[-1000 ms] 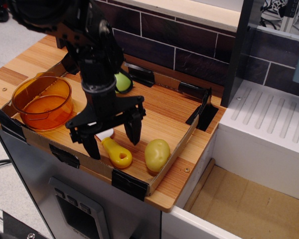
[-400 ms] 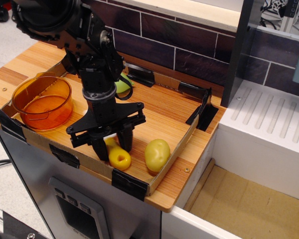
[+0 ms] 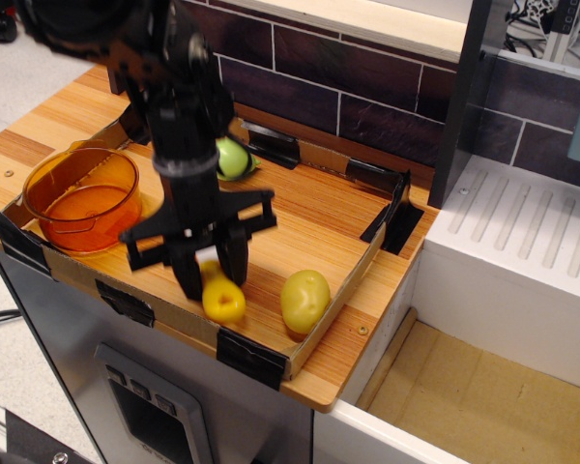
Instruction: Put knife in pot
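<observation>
- While the black arm stands nearly upright over the front of the tray, its gripper (image 3: 211, 275) is drawn in narrow around the knife (image 3: 220, 298), one finger on each side of the upper handle.
- From where I stand the fingers (image 3: 188, 275) look pressed to the handle; the white blade is mostly hidden between them.
- The knife's chunky yellow handle hangs out below the fingertips at about 5 o'clock from the gripper, tilted, its rounded end close to the wood; I cannot tell whether it touches the board or is just off it.
- The pot (image 3: 81, 198), translucent orange, sits at the tray's 9 o'clock end, well apart from the knife, with nothing visible inside.
- A yellow-green potato toy (image 3: 304, 300) lies at 3 o'clock from the knife, near but not touching it, by the cardboard wall.
- A light green round toy (image 3: 234, 159) shows at 12 o'clock behind the arm, partly covered by it.
- The cardboard tray (image 3: 353, 274) with black taped corners rests on the wooden counter (image 3: 338, 372).
</observation>
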